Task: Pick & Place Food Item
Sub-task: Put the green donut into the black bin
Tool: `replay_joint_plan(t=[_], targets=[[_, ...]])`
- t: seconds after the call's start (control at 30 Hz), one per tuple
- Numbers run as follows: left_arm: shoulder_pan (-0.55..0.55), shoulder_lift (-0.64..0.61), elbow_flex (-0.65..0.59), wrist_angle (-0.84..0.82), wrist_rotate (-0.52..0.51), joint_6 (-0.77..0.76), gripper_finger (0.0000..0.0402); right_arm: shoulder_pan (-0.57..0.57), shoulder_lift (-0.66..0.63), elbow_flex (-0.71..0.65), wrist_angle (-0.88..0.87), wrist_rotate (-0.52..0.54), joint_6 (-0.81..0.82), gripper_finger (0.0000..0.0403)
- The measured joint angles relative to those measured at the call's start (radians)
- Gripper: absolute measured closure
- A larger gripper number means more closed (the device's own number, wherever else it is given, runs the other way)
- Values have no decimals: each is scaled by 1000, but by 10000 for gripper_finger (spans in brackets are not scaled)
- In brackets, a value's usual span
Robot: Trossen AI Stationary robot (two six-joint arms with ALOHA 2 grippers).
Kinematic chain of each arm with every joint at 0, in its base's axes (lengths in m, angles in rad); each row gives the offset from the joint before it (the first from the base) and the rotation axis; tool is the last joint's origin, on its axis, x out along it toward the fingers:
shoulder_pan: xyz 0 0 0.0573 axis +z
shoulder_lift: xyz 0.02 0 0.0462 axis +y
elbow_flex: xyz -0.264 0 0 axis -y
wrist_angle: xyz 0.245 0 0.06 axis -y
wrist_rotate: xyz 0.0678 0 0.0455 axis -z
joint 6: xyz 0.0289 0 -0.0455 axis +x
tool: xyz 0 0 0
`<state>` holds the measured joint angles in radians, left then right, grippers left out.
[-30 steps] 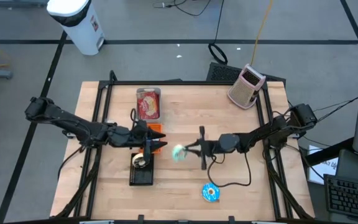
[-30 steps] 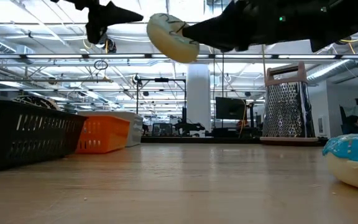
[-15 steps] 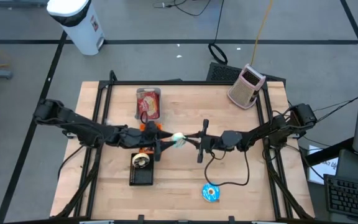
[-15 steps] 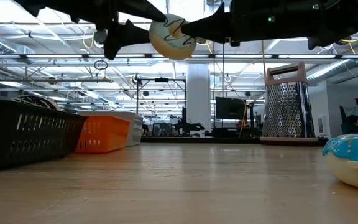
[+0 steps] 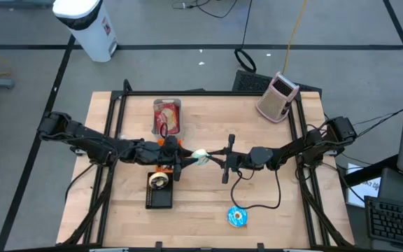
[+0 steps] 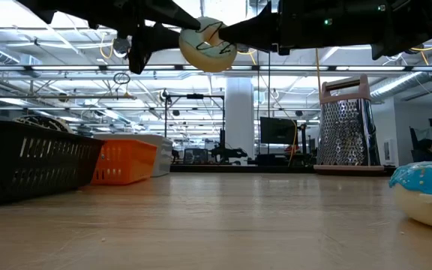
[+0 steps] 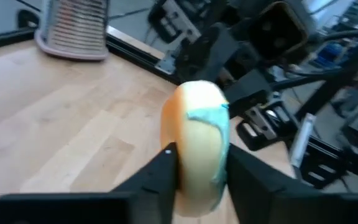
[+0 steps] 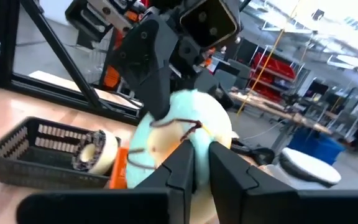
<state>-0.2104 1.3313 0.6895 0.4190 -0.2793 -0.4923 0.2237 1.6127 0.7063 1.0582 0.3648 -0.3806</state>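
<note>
A mint-iced donut [image 5: 200,157] with brown drizzle hangs in the air above the table's middle, standing on edge. My left gripper [image 5: 189,159] reaches it from the left and my right gripper [image 5: 210,157] from the right, and both are shut on it. In the low view the donut [image 6: 208,45] sits high between the two dark grippers. The left wrist view shows it edge-on [image 7: 197,149]. The right wrist view shows its iced face [image 8: 179,127]. My left gripper pinches the donut across its thickness: one finger [image 7: 160,171] on the plain tan face [image 7: 174,134], the other on the iced face [image 7: 221,137]. The fingers come about level from the table's left. The donut is lifted clear of the table. My right gripper pinches the donut's rim [image 8: 194,138] on the side toward the table's right, between two fingers [image 8: 182,165] that stand close together. They reach in about level from the right. The donut stands on edge, clear of the table.
A black basket [image 5: 159,190] with a donut inside lies below the left gripper, with an orange basket [image 5: 174,145] and a tray of red food [image 5: 167,116] beyond it. A grater [image 5: 278,96] stands at the far right, and a blue-iced donut [image 5: 237,217] lies near the front edge.
My left gripper has gone toward the table's right and down to the donut, and its fingers have come in on the donut's two faces. My right gripper has turned at the wrist, bringing the donut from tilted to standing on edge and a little toward the far edge.
</note>
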Motion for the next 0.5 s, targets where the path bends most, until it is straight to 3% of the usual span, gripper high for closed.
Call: replay_joint_plan(t=[0.1, 0.2, 0.37, 0.5], targets=[[1, -49, 0, -28, 66, -2, 331, 0, -1, 2, -14, -5, 54, 349], [-2, -139, 0, -161, 90, -21, 381, 6, -20, 2, -58, 1, 85, 321], [-48, -315, 0, -470, 89, -178, 380, 7, -78, 2, -173, 4, 131, 277], [-127, -424, 0, -700, 149, -359, 386, 7, -110, 2, -232, 4, 163, 256]])
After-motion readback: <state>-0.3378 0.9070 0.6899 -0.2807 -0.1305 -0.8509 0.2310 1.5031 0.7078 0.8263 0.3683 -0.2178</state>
